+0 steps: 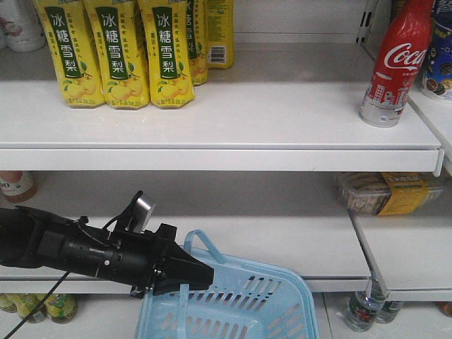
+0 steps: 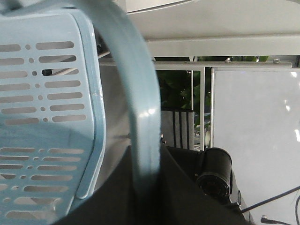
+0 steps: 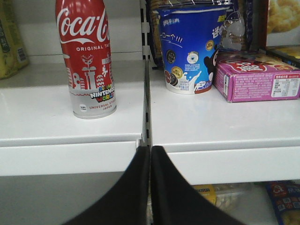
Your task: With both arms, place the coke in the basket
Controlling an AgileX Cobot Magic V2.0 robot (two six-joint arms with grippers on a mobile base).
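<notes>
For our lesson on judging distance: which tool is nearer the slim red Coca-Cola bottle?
Right. The slim red Coca-Cola bottle stands just up-left of the shut right tool. The left tool grips the handle of the light blue plastic basket, far below-left.

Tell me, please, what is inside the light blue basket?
Only bare slotted walls show inside the basket; no item is visible. Its floor lies below the picture edge, and the left claw covers its left corner.
</notes>
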